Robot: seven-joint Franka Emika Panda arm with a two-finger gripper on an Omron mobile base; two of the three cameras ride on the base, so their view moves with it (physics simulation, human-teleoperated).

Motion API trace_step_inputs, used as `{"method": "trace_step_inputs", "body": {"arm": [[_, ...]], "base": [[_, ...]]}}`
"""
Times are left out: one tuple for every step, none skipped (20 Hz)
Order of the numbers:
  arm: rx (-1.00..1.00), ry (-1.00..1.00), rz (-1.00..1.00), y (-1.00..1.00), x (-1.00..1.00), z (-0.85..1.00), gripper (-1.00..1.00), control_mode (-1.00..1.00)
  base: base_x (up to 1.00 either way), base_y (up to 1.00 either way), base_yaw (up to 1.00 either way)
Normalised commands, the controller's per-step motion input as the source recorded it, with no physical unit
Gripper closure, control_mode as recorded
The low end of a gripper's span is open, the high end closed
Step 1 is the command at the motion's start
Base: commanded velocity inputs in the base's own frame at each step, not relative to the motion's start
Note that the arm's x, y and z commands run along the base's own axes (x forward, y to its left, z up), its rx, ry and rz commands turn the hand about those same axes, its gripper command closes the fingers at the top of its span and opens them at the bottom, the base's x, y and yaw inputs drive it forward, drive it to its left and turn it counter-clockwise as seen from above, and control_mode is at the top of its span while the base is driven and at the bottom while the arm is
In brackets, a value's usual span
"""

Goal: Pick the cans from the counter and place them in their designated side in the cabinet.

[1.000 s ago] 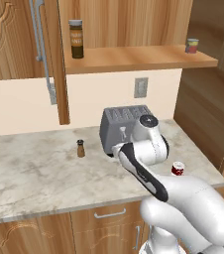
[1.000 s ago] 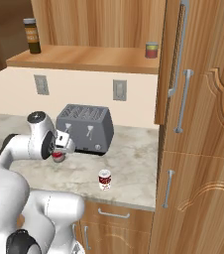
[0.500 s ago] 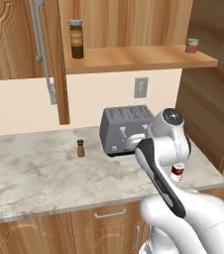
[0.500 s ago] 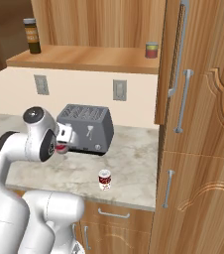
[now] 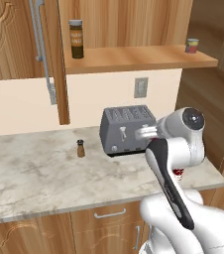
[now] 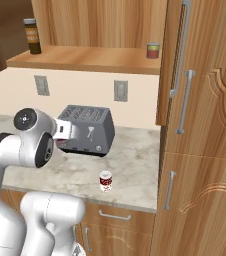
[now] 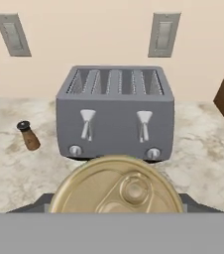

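Can [image 7: 118, 187] with a ring-pull top sits clamped in your gripper [image 7: 115, 206], its lid facing the hand camera, held up in front of the grey toaster [image 7: 115, 113]. Your second can [image 6: 105, 181], red and white, stands on the counter [image 6: 135, 165] near its front edge, ahead of the toaster. On the cabinet shelf [image 5: 134, 57] you have a dark jar [image 5: 76, 38] at the left and a greenish-yellow and red can [image 5: 192, 45] at the right end. A small brown shaker [image 5: 81, 148] stands left of the toaster.
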Motion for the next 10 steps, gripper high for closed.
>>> {"method": "trace_step_inputs", "body": {"arm": [[-0.02,-0.15,0.01,-0.16,-0.34,0.57,1.00,-1.00],[-0.02,-0.16,0.02,-0.17,-0.38,0.55,1.00,-1.00],[-0.02,-0.15,0.02,-0.16,-0.38,0.55,1.00,-1.00],[-0.01,-0.12,0.01,-0.16,-0.40,0.55,1.00,-1.00],[0.00,-0.11,0.01,-0.15,-0.41,0.54,1.00,-1.00],[0.00,-0.08,0.01,-0.16,-0.49,0.50,1.00,-1.00],[0.00,-0.01,0.00,-0.17,-0.56,0.38,1.00,-1.00],[0.00,0.00,0.00,-0.14,-0.55,0.34,1.00,-1.00],[0.00,0.00,0.00,-0.12,-0.54,0.31,1.00,-1.00],[0.00,0.02,0.00,-0.10,-0.53,0.26,1.00,-1.00]], "base": [[0.00,0.00,0.00],[0.00,0.00,0.00],[0.00,0.00,0.00],[0.00,0.00,0.00],[0.00,0.00,0.00],[0.00,0.00,0.00],[0.00,0.00,0.00],[0.00,0.00,0.00],[0.00,0.00,0.00],[0.00,0.00,0.00]]}}
